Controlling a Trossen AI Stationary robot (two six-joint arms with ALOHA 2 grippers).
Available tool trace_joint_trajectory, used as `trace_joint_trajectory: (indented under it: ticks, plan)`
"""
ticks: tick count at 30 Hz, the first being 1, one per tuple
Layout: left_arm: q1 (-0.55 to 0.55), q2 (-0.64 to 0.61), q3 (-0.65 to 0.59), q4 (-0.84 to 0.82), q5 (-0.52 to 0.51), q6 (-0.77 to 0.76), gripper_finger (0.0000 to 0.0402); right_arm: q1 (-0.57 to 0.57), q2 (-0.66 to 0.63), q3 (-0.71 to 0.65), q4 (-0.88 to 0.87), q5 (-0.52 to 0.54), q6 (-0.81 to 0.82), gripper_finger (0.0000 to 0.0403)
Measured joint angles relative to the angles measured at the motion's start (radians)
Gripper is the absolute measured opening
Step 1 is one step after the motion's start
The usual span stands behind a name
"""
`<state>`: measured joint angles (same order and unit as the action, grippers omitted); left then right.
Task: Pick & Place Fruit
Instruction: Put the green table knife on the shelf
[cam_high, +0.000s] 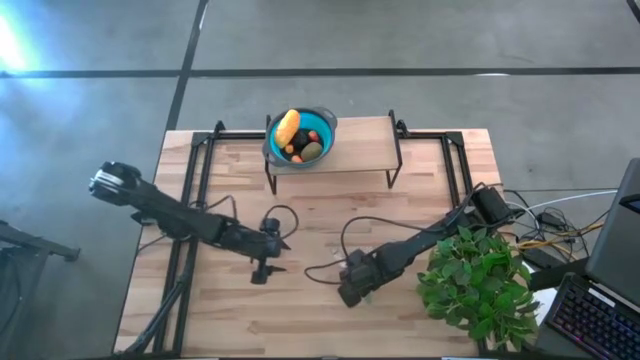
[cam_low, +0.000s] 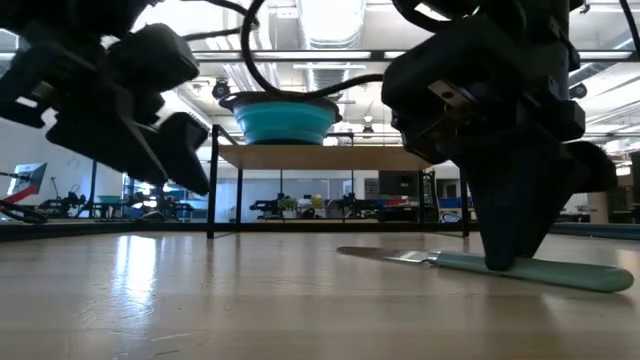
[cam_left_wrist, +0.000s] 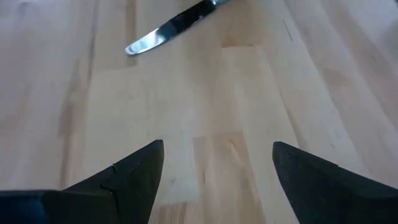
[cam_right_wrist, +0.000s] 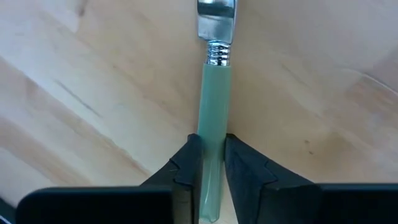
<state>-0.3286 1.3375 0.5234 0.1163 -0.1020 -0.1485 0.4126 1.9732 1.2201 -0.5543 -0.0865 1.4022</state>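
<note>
The fruit (cam_high: 287, 126) lies in a blue bowl (cam_high: 322, 124) that stands on a raised wooden shelf (cam_high: 360, 150) at the table's far side: a yellow-orange oblong piece, an olive-green one (cam_high: 312, 150) and a dark one. A table knife (cam_low: 540, 270) with a pale green handle lies flat on the table, its blade (cam_left_wrist: 168, 28) toward my left arm. My right gripper (cam_right_wrist: 213, 180) is shut on it. My left gripper (cam_left_wrist: 217, 168) hangs open above bare wood, left of the blade's tip (cam_high: 262, 270). My right gripper pinches the knife's pale green handle (cam_right_wrist: 213, 124) between its two fingers, one on each long side, back from the metal collar. The fingers (cam_low: 510, 240) come steeply from above and lie across the handle. The knife lies flat on the tabletop.
The shelf stands on black metal legs (cam_high: 272, 180). A bushy green plant (cam_high: 475, 285) fills the near right corner, with cables and a keyboard (cam_high: 590, 315) beyond the right edge. Bare wood (cam_high: 300, 320) lies along the near edge.
</note>
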Motion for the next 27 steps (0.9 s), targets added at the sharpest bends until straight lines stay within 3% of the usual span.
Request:
trace_joint_trajectory:
  ticks: [10,21,27]
  plan:
    - [0.002,0.225,0.148,0.037,0.018,0.066,0.0305,0.0,0.001,0.001,0.041,0.002,-0.083,0.0058]
    - [0.028,0.385,0.33,0.034,0.022,0.155,0.0305,0.0,0.003,0.001,0.075,0.002,-0.244,0.0047]
    - [0.063,0.488,0.408,0.032,0.103,0.156,0.0305,-0.004,0.003,0.001,0.074,0.004,-0.292,0.0055]
